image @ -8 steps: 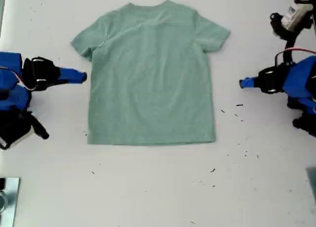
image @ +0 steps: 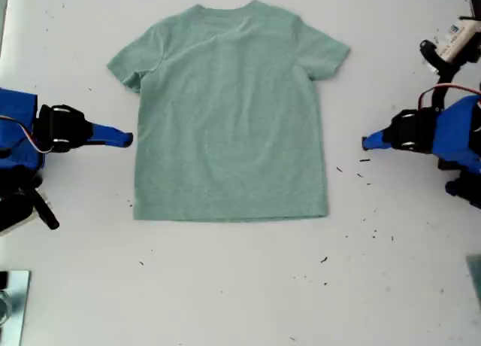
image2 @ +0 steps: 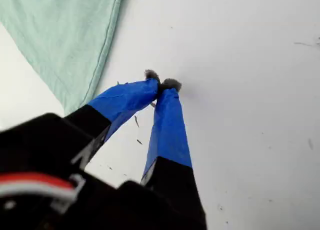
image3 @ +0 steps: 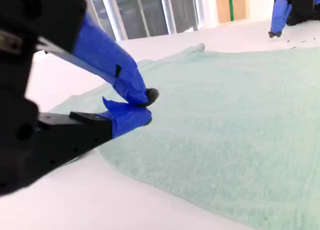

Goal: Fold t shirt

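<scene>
Step in hand: the approach before the 1st fold is judged to be under way; the t shirt (image: pixel 229 113) is not gripped by either arm, and no fold is seen in it.
T shirt: laid flat and spread on the white bench (image: pixel 240 286), neck toward the exterior view's top, hem toward its bottom, both sleeves out; 1 corner of it shows in the first wrist view (image2: pixel 65 45).
First hand (image: pixel 368 143): on the exterior view's right, clear of the cloth over bare bench; its blue-taped fingers are seen pressed together on nothing in the first wrist view (image2: pixel 162 84).
Second hand (image: pixel 126 140): on the exterior view's left, just beside the shirt's side edge; its tips are together with no cloth between them (image3: pixel 145 106).
Next move: both hands would need to be parted first; each could then be brought low to a side edge or a sleeve so that only cloth is pinched; the first hand has the longer reach to make.
Around: dark specks (image: pixel 364 160) are scattered on the bench near the first hand; a metal piece (image: pixel 11 301) lies at the exterior view's bottom left corner; windows (image3: pixel 145 12) show behind in the second wrist view.
In the way: nothing lies on the shirt; the thin flat edge against the bench is judged the main difficulty for a pinch.
</scene>
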